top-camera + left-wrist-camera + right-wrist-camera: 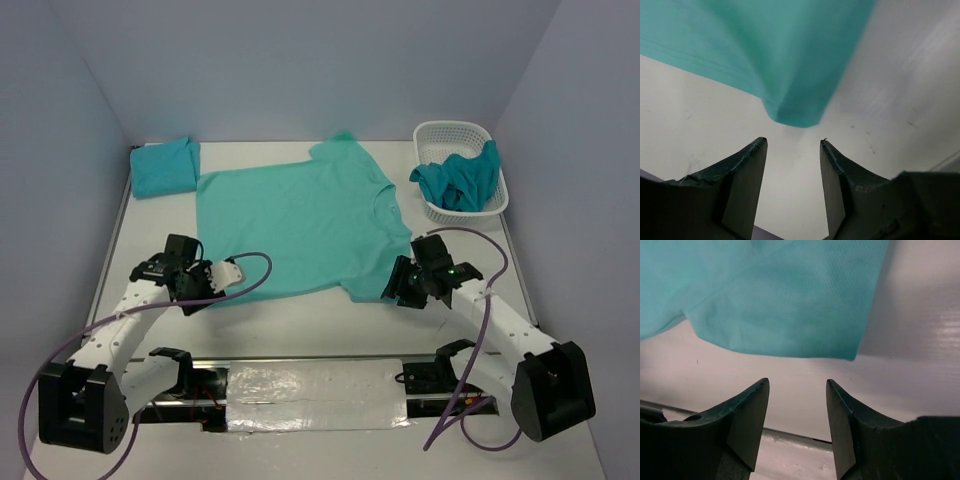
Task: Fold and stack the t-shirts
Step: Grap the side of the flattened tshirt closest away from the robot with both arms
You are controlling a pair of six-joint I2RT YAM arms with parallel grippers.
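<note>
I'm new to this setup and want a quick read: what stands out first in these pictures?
A turquoise t-shirt spread flat across the middle of the table dominates. The left fingers and right fingers stand open just short of its near hem corner and near sleeve, gripping nothing. A folded t-shirt lies at the far left corner, and a white basket at the far right holds crumpled shirts.

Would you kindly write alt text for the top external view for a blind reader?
A teal t-shirt lies spread flat on the table, the left gripper and right gripper at its near edge. A folded shirt sits far left; a basket far right holds crumpled shirts.
</note>
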